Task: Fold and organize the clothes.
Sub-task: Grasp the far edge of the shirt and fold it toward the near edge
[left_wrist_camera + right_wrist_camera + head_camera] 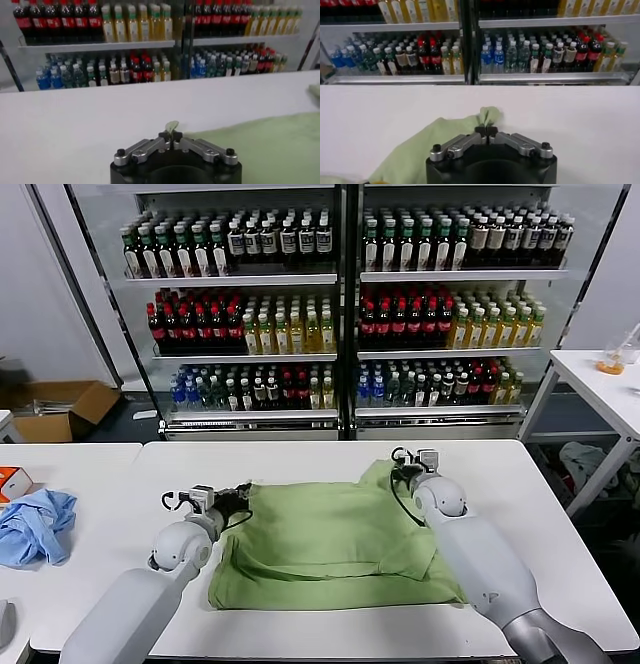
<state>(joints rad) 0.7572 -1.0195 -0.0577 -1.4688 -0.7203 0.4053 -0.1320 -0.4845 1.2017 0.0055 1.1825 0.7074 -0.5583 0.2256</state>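
Shirt: a light green short-sleeved cotton shirt [335,544] is spread on the white surface [300,459], partly folded, with overlapping layers seen in the head view; its near edge is set close to the front edge of the surface.
Left gripper: the left gripper [238,497] is placed low at the shirt's far left corner; in the left wrist view [172,136] its fingers are closed together and a small peak of green cloth is pinched between them, standing up just above the tips.
Right gripper: the right gripper [402,467] is placed at the shirt's far right corner; in the right wrist view [486,131] its fingers are brought fully together on a bunched fold of the green cloth, which is lifted slightly off the surface.
Cloth between the grippers: the far edge of the shirt is stretched across between the two held corners.
Blue cloth: a crumpled light blue cloth [35,524] is laid on the adjoining white table at the left, well apart from the shirt.
Orange box: a small orange-and-white box [12,481] is seen just beyond the blue cloth, at the left edge.
Background: glass-fronted shelves of bottled drinks [340,304] are ranged behind the surface.
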